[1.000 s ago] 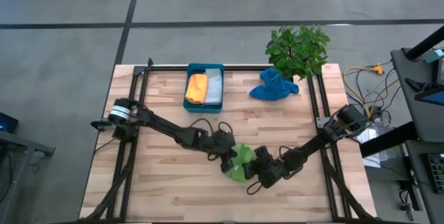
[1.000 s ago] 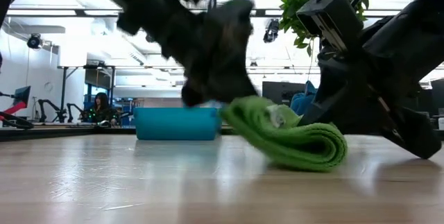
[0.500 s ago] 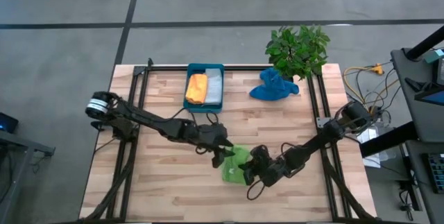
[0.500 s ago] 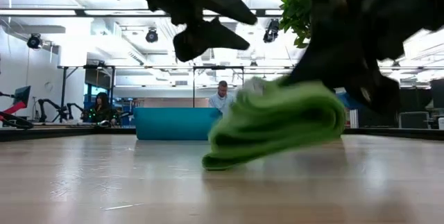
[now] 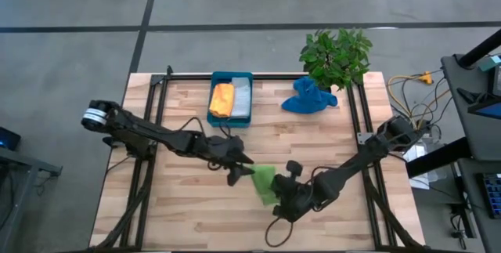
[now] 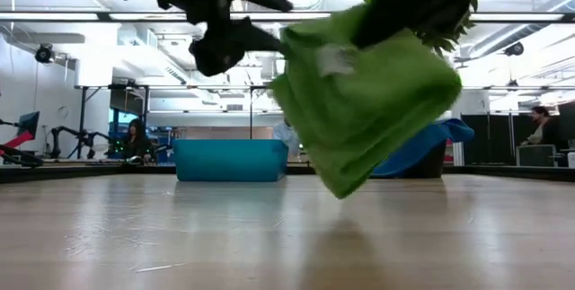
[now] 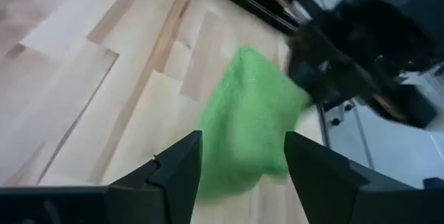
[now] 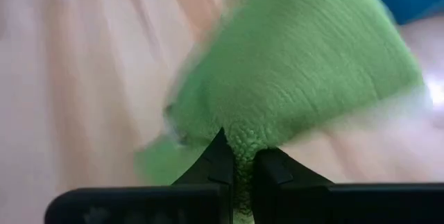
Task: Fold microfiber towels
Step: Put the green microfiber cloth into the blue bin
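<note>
The lime green towel (image 6: pixel 368 92), folded into a thick bundle, hangs in the air over the table's middle, with my right gripper (image 8: pixel 239 160) shut on it. In the high view it (image 5: pixel 264 182) shows between both grippers. My left gripper (image 7: pixel 243 168) stands open just left of it, its fingers apart from the cloth. The orange towel (image 5: pixel 222 99) and the grey towel (image 5: pixel 242 99) lie folded in the teal tray (image 5: pixel 231 75). Crumpled, the blue towel (image 5: pixel 309 96) lies on the table at the far right. My right gripper pinches a bunched edge of the folded green towel (image 8: pixel 241 139) between its two shut fingers, several layers together. The fingers slant down at it from the table's near right. The towel is lifted clear and hangs tilted, its lowest corner (image 6: pixel 341 187) above the wood.
A potted plant (image 5: pixel 335 56) stands at the far right corner behind the blue towel. Black frame rails (image 5: pixel 356 120) run along the table's left, right and far sides. People (image 6: pixel 133 137) show far off in the room behind.
My left gripper has opened, let go of the green towel and drawn back up and toward the table's left. My right gripper has risen and rolled its wrist, lifting the folded towel off the table; it now hangs clear and tilted.
</note>
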Controlling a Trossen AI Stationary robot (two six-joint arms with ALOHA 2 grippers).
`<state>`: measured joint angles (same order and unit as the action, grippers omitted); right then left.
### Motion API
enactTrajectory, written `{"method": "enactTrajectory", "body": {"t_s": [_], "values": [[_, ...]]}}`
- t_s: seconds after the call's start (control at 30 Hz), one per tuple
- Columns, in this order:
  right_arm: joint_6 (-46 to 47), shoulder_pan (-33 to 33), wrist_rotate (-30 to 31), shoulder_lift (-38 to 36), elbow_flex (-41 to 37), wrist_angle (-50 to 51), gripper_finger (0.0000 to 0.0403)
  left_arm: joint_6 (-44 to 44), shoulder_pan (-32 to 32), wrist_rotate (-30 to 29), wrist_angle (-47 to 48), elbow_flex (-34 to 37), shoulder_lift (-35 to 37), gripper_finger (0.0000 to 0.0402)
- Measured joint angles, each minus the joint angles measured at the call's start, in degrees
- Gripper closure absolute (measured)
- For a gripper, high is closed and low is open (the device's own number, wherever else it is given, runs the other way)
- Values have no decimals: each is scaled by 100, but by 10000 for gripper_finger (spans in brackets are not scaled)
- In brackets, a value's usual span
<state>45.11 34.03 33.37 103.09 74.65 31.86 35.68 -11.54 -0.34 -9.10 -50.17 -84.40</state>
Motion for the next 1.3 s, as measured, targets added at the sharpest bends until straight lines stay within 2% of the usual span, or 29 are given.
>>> {"method": "enactTrajectory", "body": {"t_s": [0.03,0.17,0.33,0.53,0.73,0.83,0.93,1.0,1.1,1.3], "values": [[-132,14,35,21,83,304,390,-1,24,27,13,39,74,209],[-574,106,72,185,363,495,390,-4,171,255,-1,89,353,209],[-624,221,20,381,453,327,390,-507,246,481,0,42,513,204],[-752,390,-29,471,519,248,390,-931,257,1369,111,-43,419,155],[-1774,529,-32,688,832,252,390,-883,450,1847,29,-217,-87,99],[-2237,581,-37,884,1050,328,390,-510,673,2491,-52,-383,-437,80],[-2302,592,-39,1115,1286,452,390,-129,830,3704,-409,-532,-873,71],[-2307,598,-40,1246,1442,623,390,149,828,4247,-821,-625,-1169,70],[-2311,598,-30,1338,1620,729,390,432,806,4818,-1177,-745,-1609,70],[-2308,593,-29,1352,1659,859,390,745,768,5786,-1113,-947,-2226,70]]}}
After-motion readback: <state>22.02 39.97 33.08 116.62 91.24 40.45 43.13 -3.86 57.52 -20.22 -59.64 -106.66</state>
